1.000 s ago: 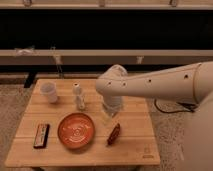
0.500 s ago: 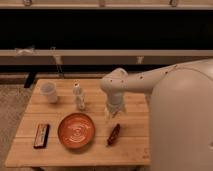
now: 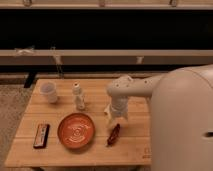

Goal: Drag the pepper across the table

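The pepper (image 3: pixel 114 135) lies on the near right part of the table (image 3: pixel 95 152), just right of the orange plate (image 3: pixel 76 131). The gripper (image 3: pixel 114 118) hangs just above its far end; it is partly open. The drag looks hardly begun, with the pull across the table left to do. The small mark (image 3: pixel 146 151) at the near right corner cannot be read

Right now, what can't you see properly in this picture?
Camera view:
- The light wooden table's right end: hidden behind the robot's white body.
- What the dark rectangular bar left of the round orange plate is: too small.
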You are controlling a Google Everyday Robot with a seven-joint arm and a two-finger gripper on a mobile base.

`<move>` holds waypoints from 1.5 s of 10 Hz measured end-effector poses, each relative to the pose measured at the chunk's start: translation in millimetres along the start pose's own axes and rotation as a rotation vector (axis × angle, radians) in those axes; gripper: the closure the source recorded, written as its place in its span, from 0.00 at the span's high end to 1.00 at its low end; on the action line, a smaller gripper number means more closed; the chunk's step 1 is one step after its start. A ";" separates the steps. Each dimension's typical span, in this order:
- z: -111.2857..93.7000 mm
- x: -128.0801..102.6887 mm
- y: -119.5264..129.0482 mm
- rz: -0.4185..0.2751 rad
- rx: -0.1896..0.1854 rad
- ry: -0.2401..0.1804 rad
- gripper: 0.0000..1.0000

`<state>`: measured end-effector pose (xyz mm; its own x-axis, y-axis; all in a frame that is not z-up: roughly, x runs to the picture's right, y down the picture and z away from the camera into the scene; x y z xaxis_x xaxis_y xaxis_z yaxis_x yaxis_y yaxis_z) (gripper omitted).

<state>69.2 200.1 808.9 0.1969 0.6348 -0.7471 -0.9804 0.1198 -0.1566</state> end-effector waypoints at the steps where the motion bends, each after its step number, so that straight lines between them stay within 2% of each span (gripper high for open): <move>1: 10.1 0.3 3.6 0.005 -0.006 0.010 0.73; 5: 35.6 1.2 2.0 0.032 -0.015 0.054 0.72; 7: 38.0 3.2 -1.9 0.043 -0.020 0.069 0.58; 12: 26.2 4.7 -21.3 0.085 -0.055 0.064 0.08; 13: 23.8 4.2 -23.3 0.087 -0.059 0.062 0.01; 15: 18.7 1.6 -27.1 0.088 -0.064 0.055 0.00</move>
<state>95.9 212.2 824.0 0.1119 0.5979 -0.7937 -0.9916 0.0155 -0.1281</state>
